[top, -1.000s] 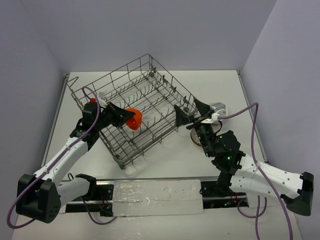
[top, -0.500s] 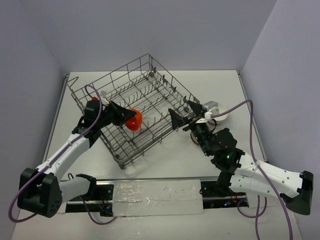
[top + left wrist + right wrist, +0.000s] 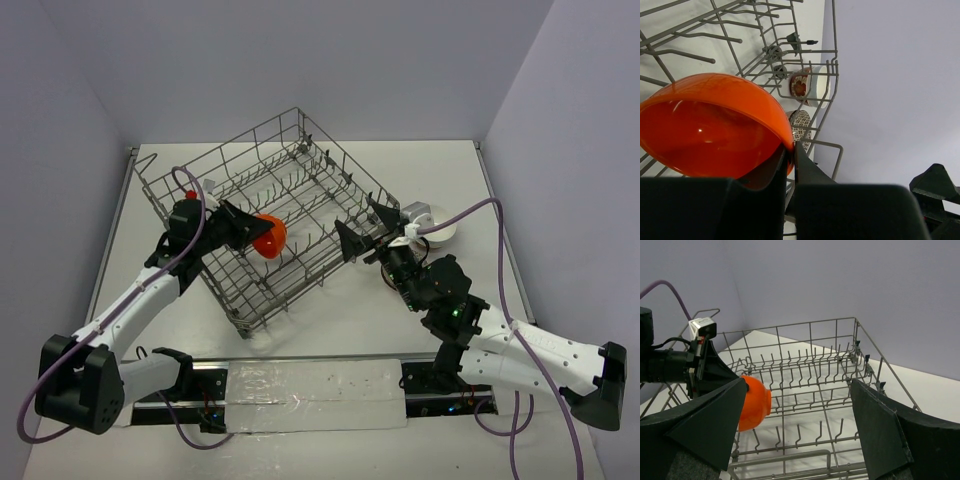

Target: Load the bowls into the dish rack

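Observation:
The grey wire dish rack [image 3: 300,180] stands at the table's middle. My left gripper [image 3: 248,231] is shut on the rim of the orange bowl [image 3: 269,234] and holds it on edge among the tines inside the rack; the left wrist view shows the pinch [image 3: 792,150] on the bowl [image 3: 715,125]. My right gripper [image 3: 363,227] is open and empty at the rack's right rim, facing the rack [image 3: 810,370] and the orange bowl [image 3: 754,402]. The patterned bowl [image 3: 390,277] lies mostly hidden under the right arm. The white bowl with the red outside [image 3: 441,229] sits right of the rack.
Both loose bowls show through the rack wires in the left wrist view, the red patterned one [image 3: 800,86] and the dark-and-white one [image 3: 801,125]. Purple cables loop off both arms. Grey walls close in on the left, back and right.
My right gripper has stayed at the rack's right rim. My left gripper has held the orange bowl in place within the rack.

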`<state>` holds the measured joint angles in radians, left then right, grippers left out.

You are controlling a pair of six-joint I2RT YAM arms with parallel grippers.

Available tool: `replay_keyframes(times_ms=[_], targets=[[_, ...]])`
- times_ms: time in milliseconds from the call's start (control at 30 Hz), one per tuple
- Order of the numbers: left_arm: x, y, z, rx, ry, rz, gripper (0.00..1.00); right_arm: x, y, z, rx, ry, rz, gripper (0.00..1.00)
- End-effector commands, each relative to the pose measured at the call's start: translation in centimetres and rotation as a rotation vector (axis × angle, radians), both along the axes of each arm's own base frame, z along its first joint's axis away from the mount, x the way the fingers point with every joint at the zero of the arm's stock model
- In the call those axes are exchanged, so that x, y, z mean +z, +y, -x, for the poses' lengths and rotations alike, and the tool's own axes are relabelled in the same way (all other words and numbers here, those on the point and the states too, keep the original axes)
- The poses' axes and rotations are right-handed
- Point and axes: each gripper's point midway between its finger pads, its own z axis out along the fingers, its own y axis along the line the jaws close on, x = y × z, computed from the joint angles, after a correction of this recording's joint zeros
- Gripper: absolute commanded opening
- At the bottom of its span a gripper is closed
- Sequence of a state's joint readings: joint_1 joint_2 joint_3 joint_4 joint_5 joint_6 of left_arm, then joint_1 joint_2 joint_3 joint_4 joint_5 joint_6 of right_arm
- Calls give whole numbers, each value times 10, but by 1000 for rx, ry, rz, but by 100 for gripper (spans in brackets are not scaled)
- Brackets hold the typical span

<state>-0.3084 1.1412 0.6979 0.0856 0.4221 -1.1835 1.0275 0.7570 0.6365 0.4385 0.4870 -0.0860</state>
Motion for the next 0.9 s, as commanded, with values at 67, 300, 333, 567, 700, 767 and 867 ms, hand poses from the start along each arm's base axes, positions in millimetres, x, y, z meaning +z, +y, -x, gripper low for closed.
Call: replay_keyframes(times_ms=[67, 300, 333, 567, 700, 767, 867], targets=[[26, 2, -1, -2, -120, -5, 0, 25, -5, 2, -2, -29, -54, 92], [2, 0, 8, -5, -34, 35, 0, 29, -10, 3, -10, -37, -60, 91], [0, 0, 8, -9, -28, 36, 0, 30, -11, 4, -9, -40, -64, 91], [0, 3, 6, 3, -23, 1, 0, 35, -17, 8, -11, -52, -78, 91], [2, 6, 7, 18, -2, -19, 0, 38, -21, 8, -19, -58, -79, 91], [5, 7, 4, 25, -5, -34, 2, 41, -23, 10, -18, -62, -85, 91], [-3, 8, 4, 22, 23, -58, 4, 45, -25, 12, -13, -70, -92, 91]])
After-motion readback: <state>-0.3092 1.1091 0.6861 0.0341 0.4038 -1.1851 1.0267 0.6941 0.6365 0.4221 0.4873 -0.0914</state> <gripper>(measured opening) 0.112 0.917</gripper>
